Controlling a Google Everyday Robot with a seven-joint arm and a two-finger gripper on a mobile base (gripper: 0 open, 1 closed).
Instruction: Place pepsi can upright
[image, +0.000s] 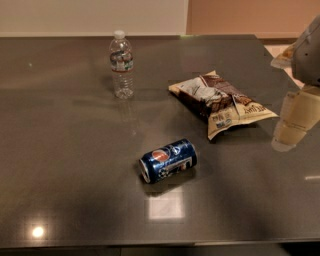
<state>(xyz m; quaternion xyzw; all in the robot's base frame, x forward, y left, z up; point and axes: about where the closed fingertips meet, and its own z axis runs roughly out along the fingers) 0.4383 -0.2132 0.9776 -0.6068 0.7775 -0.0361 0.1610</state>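
The pepsi can lies on its side on the dark grey table, near the middle front. Its silver end faces front left and the round logo faces up. My gripper hangs at the right edge of the view, above the table and to the right of the can, well apart from it. It holds nothing that I can see.
A clear plastic water bottle stands upright at the back left of the can. A brown and white snack bag lies flat between the can and the gripper. The table's far edge meets a pale wall.
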